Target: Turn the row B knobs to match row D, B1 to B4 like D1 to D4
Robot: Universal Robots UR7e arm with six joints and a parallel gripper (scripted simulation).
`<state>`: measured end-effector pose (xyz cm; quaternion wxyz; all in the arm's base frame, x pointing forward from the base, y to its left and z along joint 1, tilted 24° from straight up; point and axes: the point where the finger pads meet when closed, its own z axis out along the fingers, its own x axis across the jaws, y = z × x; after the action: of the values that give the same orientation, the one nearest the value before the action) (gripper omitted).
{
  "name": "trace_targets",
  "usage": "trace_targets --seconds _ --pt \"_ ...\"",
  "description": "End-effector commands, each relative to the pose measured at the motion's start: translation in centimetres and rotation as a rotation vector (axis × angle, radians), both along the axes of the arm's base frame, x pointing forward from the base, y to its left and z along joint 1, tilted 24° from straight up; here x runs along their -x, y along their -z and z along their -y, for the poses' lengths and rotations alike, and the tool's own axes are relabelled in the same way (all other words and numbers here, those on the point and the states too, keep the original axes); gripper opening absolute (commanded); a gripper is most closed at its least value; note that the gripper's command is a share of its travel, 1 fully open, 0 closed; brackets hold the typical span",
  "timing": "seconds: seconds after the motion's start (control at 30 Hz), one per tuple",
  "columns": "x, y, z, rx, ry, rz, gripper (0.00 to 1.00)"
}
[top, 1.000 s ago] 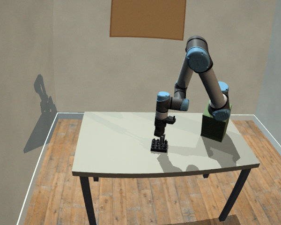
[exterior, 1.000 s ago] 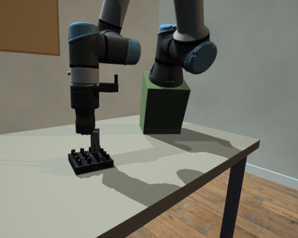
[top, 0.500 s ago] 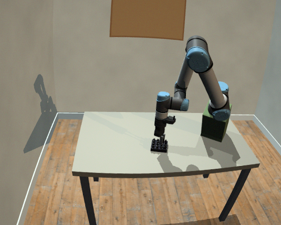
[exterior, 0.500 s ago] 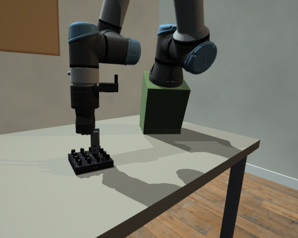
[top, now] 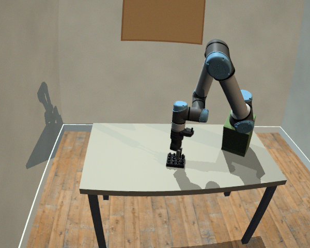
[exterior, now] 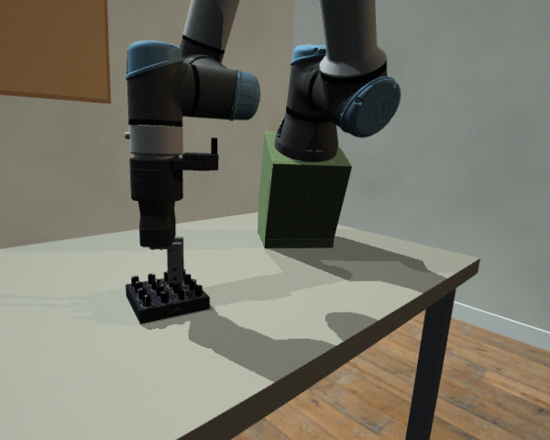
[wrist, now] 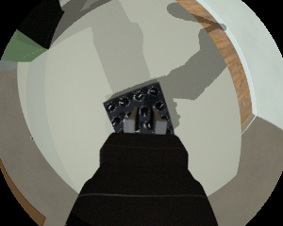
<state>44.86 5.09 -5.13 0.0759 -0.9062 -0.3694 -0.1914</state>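
Observation:
The black knob box [top: 175,166] [exterior: 157,314] [wrist: 150,101] stands flat on the table, turned slightly in the wrist view. Its upright knobs stand in rows, with white lines and rings of marks. The gripper [top: 178,157] [exterior: 174,281] [wrist: 144,113] points straight down over the box, its fingertips low among the knobs. It is partly open, one finger on each side of an inner knob [wrist: 143,111], with visible gaps between. The fingers and gripper body hide several knobs in the wrist view. Printed names and most line directions are too small to read.
The pale table [top: 118,170] [exterior: 52,369] [wrist: 71,94] carries the box and the green pedestal [top: 234,140] [exterior: 299,203] [wrist: 21,47] of the arm, to the right in the top and exterior views. Neighbouring knobs stand close around the fingers. Arm shadows cross the table near the box.

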Motion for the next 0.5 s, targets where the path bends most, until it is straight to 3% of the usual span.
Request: trace_targets --seconds 0.0,0.47 --pt "0.05 0.03 -0.04 0.000 0.000 0.000 0.46" --pt "0.20 0.07 -0.10 0.000 0.000 -0.002 0.46"
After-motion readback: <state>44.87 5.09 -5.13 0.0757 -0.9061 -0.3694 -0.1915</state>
